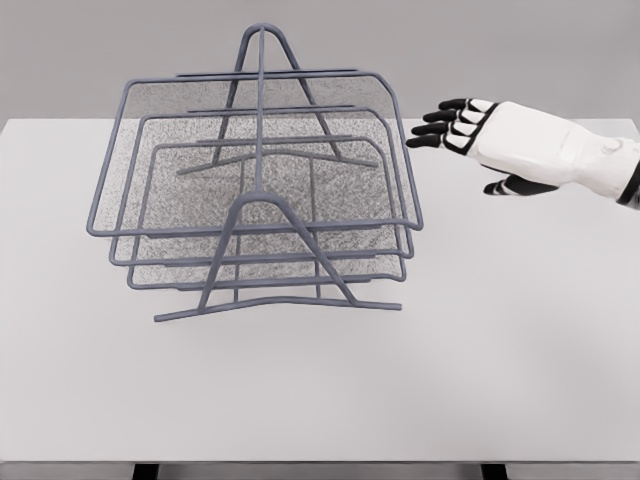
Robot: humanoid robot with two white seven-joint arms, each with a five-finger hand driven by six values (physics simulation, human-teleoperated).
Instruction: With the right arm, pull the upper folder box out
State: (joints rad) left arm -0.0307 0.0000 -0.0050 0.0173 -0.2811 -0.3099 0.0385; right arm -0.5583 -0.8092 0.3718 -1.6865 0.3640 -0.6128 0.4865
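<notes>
Right hand (500,140) hovers just right of upper folder box, fingers (440,128) extended, grasping nothing. Upper folder box (255,150): likely light, stiff wire-mesh; hook its right rim rail.

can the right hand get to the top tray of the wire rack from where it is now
Probably yes. The right hand hangs open just right of the top tray, level with its right rim and not touching it. Nothing lies between them, and the white table around is bare there.
</notes>
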